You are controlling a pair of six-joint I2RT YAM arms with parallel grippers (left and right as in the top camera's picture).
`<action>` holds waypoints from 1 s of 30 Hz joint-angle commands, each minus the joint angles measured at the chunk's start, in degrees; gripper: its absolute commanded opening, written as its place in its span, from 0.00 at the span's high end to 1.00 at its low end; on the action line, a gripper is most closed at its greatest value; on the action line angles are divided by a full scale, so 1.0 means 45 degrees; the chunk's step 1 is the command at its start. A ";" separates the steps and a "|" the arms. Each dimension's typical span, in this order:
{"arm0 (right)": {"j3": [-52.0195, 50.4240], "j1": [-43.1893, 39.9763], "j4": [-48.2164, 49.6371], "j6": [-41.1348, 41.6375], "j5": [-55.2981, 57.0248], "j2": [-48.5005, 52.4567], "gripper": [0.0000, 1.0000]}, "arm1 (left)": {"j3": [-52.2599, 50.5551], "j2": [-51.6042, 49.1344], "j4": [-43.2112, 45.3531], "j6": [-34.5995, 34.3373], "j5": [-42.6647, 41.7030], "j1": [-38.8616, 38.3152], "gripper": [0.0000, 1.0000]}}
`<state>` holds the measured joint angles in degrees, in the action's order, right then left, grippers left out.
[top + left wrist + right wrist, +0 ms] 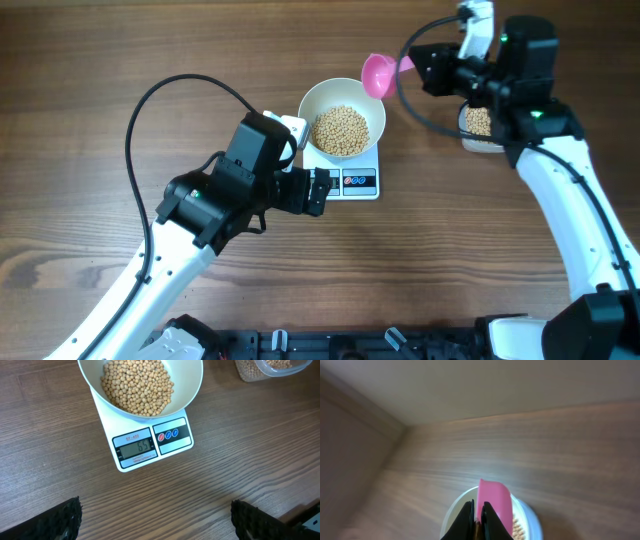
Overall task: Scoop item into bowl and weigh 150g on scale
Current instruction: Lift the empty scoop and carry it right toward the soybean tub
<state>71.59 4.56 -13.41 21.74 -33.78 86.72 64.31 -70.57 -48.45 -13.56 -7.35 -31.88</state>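
Pink scoop [377, 74] pinched in my right fingers [468, 519] at the far rim of the bowl [306, 105], I'd best add beans [342, 130] sparingly, watching the scale [360, 184] under the bowl, left fingers [250, 520] wide before it.

The overhead camera looked straight down on the whole table [100, 60] from well above. The left wrist camera faced down, close above the scale [145, 447] and bowl [186, 385], both also seen overhead. The right wrist camera, blurred, looked out past the pink scoop [495, 500], which the overhead view shared.
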 commanded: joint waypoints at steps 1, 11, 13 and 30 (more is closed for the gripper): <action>0.0015 -0.0831 -0.0185 0.2472 -0.2200 -0.0330 0.96 | -0.0053 0.0010 0.0005 0.0262 0.0121 -0.0058 0.00; 0.0015 -0.2477 -0.0563 0.5304 -0.2526 -0.0330 0.96 | -0.0053 0.0010 0.0005 0.0262 0.0121 -0.0058 0.00; 0.0015 -0.2676 -0.0588 0.5625 -0.2531 -0.0330 0.96 | -0.0053 0.0010 0.0005 0.0262 0.0121 -0.0058 0.00; 0.0015 -0.4381 -0.0597 0.8869 -0.3390 -0.0330 0.96 | -0.0053 0.0010 0.0005 0.0262 0.0121 -0.0058 0.00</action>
<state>71.59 -13.06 -16.23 56.82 -47.35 86.67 64.31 -70.57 -48.45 -13.56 -7.35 -31.88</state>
